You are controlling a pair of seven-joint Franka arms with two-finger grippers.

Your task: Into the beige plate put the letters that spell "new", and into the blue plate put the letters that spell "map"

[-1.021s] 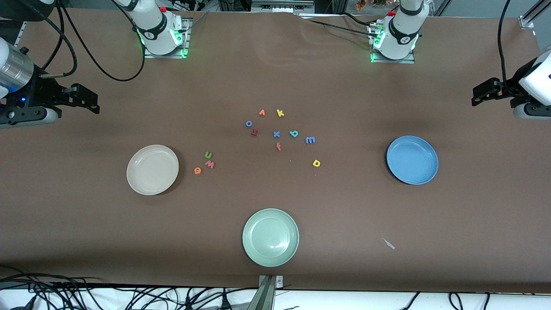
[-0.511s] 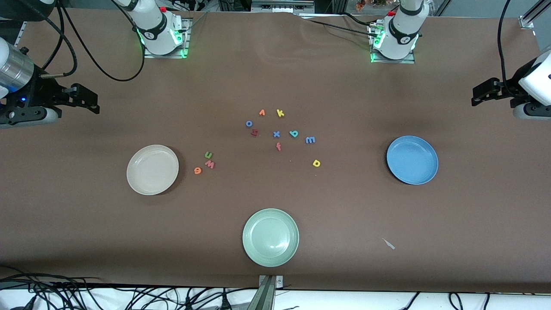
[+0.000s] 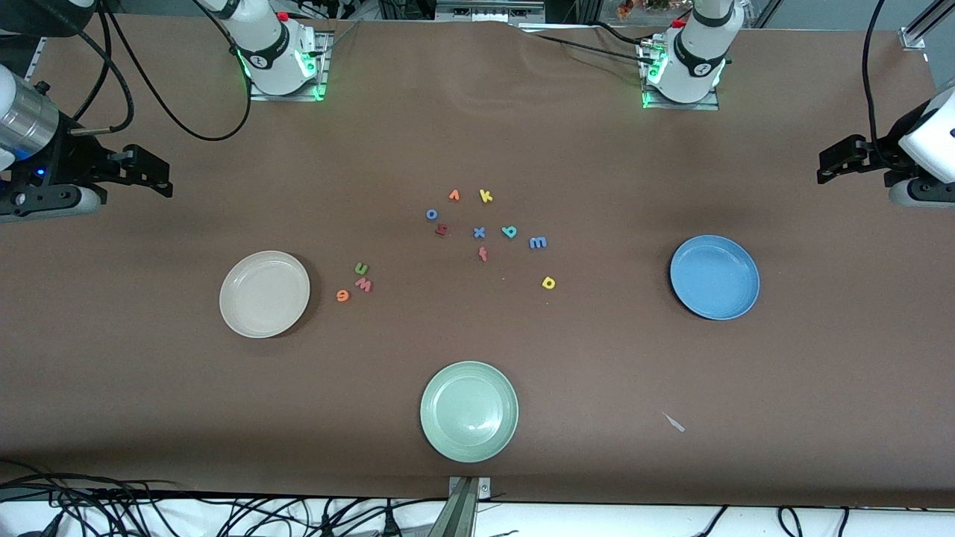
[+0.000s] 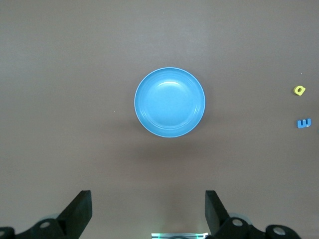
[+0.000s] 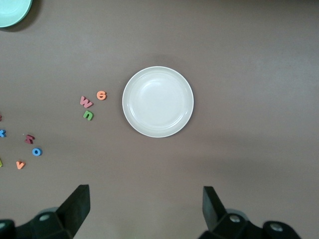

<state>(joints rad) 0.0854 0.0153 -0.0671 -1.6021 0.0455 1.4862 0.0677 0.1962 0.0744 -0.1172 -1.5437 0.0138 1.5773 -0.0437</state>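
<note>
The beige plate (image 3: 264,294) (image 5: 158,101) lies empty toward the right arm's end. Beside it lie the green n (image 3: 361,268) (image 5: 88,115), pinkish w (image 3: 363,285) (image 5: 86,102) and orange e (image 3: 342,296) (image 5: 101,95). The blue plate (image 3: 714,277) (image 4: 169,102), also empty, lies toward the left arm's end. Light blue m (image 3: 538,242) (image 4: 303,123), teal a (image 3: 509,231) and yellow p (image 3: 548,283) (image 4: 299,90) rest mid-table. My right gripper (image 3: 153,173) (image 5: 146,195) hangs open high over its table end. My left gripper (image 3: 827,165) (image 4: 148,198) does the same at its end.
A pale green plate (image 3: 468,410) sits near the front edge. Mid-table lie other letters: orange v (image 3: 453,195), yellow k (image 3: 486,196), blue o (image 3: 431,214), blue x (image 3: 479,233), red f (image 3: 483,254) and a dark red letter (image 3: 441,230). A small scrap (image 3: 674,423) lies nearer the front camera than the blue plate.
</note>
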